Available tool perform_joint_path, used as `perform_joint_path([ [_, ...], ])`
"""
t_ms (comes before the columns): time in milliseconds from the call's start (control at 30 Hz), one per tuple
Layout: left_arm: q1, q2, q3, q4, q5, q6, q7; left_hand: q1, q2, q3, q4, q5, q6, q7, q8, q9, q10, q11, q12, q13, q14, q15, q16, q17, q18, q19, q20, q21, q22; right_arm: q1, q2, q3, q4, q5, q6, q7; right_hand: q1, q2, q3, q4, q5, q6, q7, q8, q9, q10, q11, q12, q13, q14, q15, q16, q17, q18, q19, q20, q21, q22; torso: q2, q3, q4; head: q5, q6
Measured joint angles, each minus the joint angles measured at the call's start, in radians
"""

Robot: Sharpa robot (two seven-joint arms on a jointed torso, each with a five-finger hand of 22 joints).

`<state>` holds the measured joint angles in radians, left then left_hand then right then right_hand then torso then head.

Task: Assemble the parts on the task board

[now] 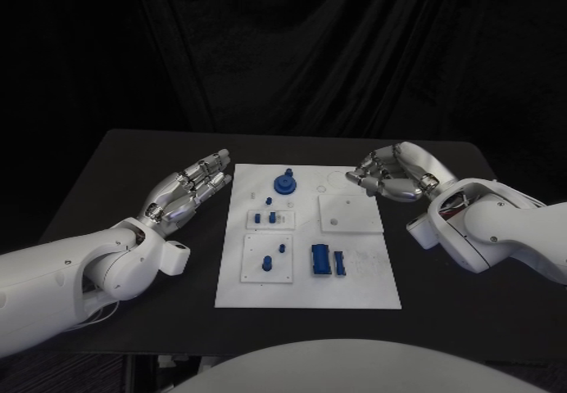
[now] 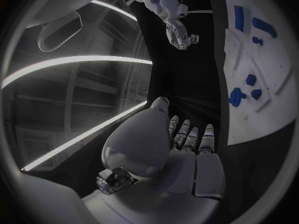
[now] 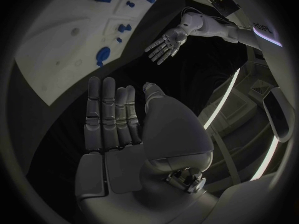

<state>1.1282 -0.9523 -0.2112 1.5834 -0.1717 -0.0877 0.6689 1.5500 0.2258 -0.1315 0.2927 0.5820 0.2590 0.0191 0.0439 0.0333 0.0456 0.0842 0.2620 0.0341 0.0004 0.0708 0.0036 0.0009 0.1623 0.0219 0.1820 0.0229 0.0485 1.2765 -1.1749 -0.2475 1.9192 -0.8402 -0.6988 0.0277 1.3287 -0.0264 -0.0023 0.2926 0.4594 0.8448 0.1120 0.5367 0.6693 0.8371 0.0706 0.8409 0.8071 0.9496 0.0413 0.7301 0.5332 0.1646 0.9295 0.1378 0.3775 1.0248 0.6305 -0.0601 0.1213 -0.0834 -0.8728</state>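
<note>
Head view shows the small blue parts (image 1: pixel 320 259) scattered on the white board (image 1: pixel 355 286) at the middle of the dark surface (image 1: pixel 118 164): a round knob (image 1: pixel 285 182) at the far end, short pegs (image 1: pixel 266 263) mid-board, two upright blocks nearer me. I judge them light, rigid and smooth plastic, apt to slip, so I would pinch each by its sides. My left hand (image 1: pixel 189 190) hovers just beside the board's left edge, fingers straight, holding nothing. My right hand (image 1: pixel 390 173) hangs near the far right corner, fingers loosely curled, also released.
</note>
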Motion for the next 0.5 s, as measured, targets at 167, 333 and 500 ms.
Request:
perform_joint_path([
  [167,0.008,0.027,0.0,-0.021,0.0,-0.027,0.004,-0.034,0.019,-0.026,0.001,-0.019,-0.02,0.017,-0.012,-0.002,-0.01,-0.021,-0.02,-0.002,0.0,-0.01,0.0,0.0,0.0,-0.004,-0.007,-0.003,-0.005,-0.022,0.013,0.001,-0.048,0.149,-0.033,0.17,-0.058,0.01,-0.005,0.0,0.024,-0.066,0.068,-0.097,-0.156,-0.156,0.095,-0.207,-0.236,-0.184,0.104,-0.228,-0.19,0.0,-0.111,0.091,-0.228,-0.203,-0.03,0.0012,-0.0067,0.014,0.0],
  [333,0.008,0.05,-0.001,-0.041,0.0,-0.036,0.005,-0.088,0.039,-0.063,0.003,-0.048,-0.021,0.018,-0.012,-0.003,-0.012,-0.022,-0.023,-0.002,0.0,-0.01,0.0,0.0,0.0,-0.005,-0.009,-0.004,-0.008,-0.065,0.014,-0.001,-0.082,0.279,-0.033,0.309,-0.122,0.046,-0.085,0.0,0.039,-0.185,0.074,-0.211,-0.314,-0.375,0.134,-0.357,-0.447,-0.412,0.152,-0.397,-0.356,-0.057,-0.423,0.149,-0.315,-0.468,-0.058,0.0022,-0.0117,0.02,0.0],
  [500,0.008,0.062,0.0,-0.058,0.0,-0.038,0.006,-0.089,0.04,-0.063,0.003,-0.049,-0.021,0.018,-0.012,-0.003,-0.012,-0.022,-0.027,-0.003,0.0,-0.01,0.0,0.0,0.0,-0.005,-0.009,-0.004,-0.008,-0.091,0.021,-0.001,-0.111,0.365,-0.025,0.415,-0.136,0.061,-0.134,-0.001,0.032,-0.258,0.046,-0.231,-0.406,-0.508,0.106,-0.35,-0.54,-0.584,0.126,-0.452,-0.437,-0.096,-0.67,0.154,-0.337,-0.718,-0.073,0.0044,-0.016,0.027,0.0],
])
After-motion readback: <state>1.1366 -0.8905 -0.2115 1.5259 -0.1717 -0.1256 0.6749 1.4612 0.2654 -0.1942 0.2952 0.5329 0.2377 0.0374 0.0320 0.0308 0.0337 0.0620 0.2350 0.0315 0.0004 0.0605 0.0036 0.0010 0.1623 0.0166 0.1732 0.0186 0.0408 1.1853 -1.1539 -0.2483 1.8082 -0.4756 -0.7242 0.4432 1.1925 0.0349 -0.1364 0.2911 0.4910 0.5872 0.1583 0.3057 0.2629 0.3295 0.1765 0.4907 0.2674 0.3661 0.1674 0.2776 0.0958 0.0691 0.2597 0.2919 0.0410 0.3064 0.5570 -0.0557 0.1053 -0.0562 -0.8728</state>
